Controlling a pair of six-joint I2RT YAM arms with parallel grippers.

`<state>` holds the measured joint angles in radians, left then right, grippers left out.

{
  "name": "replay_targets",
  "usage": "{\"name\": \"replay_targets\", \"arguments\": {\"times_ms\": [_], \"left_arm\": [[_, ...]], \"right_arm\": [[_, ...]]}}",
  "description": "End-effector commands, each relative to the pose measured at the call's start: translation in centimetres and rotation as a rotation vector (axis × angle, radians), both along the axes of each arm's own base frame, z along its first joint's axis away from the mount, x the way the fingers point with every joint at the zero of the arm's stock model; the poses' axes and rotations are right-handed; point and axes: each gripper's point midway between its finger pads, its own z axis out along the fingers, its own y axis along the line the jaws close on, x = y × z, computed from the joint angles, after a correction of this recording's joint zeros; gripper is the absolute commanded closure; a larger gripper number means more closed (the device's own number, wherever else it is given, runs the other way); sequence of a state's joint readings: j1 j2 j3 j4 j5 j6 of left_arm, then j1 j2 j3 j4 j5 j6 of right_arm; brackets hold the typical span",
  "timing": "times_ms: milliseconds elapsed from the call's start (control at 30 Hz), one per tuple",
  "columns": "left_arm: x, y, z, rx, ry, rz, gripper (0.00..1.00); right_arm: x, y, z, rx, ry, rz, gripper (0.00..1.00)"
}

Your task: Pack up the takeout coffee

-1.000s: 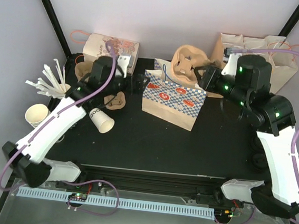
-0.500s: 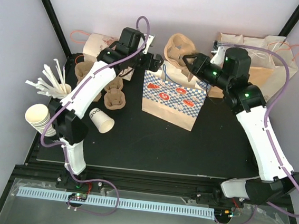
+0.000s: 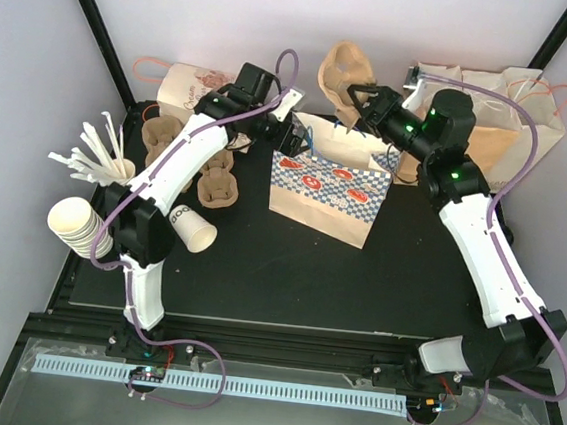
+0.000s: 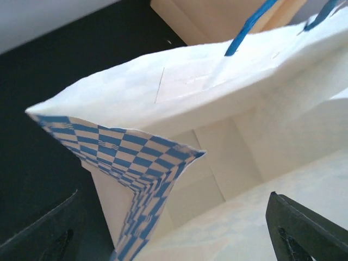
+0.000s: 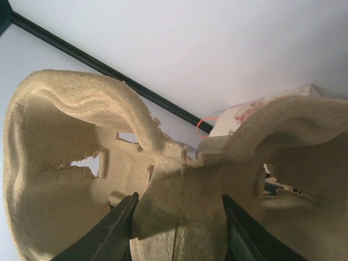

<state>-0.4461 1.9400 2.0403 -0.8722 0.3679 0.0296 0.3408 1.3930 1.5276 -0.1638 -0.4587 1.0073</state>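
The right gripper [image 3: 362, 102] had its jaws clenched on a rough, fibrous brown pulp carrier [image 3: 342, 73] with rounded cup wells, held above the open mouth of the blue-checked paper bag [image 3: 328, 189] at twelve o'clock on the matte black table [image 3: 288, 273]. The left gripper [image 3: 293, 135], jaws spread wide and holding nothing, straddled the bag's creased left corner. One printed white paper cup [image 3: 192, 230] lay tipped over, lidless, at nine o'clock.

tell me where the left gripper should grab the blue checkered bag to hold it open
Grip the bag's top rim at its left corner, coming from the left side with one finger inside and one outside. The bag stands upright with its mouth open, that corner fold sits between the open left gripper's fingers, and the right gripper holds a pulp carrier above.
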Motion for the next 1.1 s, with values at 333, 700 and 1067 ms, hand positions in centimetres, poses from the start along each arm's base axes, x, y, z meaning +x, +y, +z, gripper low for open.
{"name": "replay_targets", "arguments": {"times_ms": [333, 700, 1067], "left_arm": [[-2.4, 0.6, -0.4, 0.057, 0.050, -0.080, 0.33], [-5.4, 2.4, 0.6, 0.056, 0.071, -0.037, 0.40], [-9.1, 4.0, -1.2, 0.051, 0.166, 0.017, 0.39]], "right_arm": [[-0.3, 1.2, -9.6, -0.067, 0.197, 0.094, 0.60], [-2.2, -2.4, -14.1, -0.334, 0.317, -0.030, 0.60], [-3.7, -6.3, -17.5, -0.642, 0.440, -0.104, 0.57]]}}
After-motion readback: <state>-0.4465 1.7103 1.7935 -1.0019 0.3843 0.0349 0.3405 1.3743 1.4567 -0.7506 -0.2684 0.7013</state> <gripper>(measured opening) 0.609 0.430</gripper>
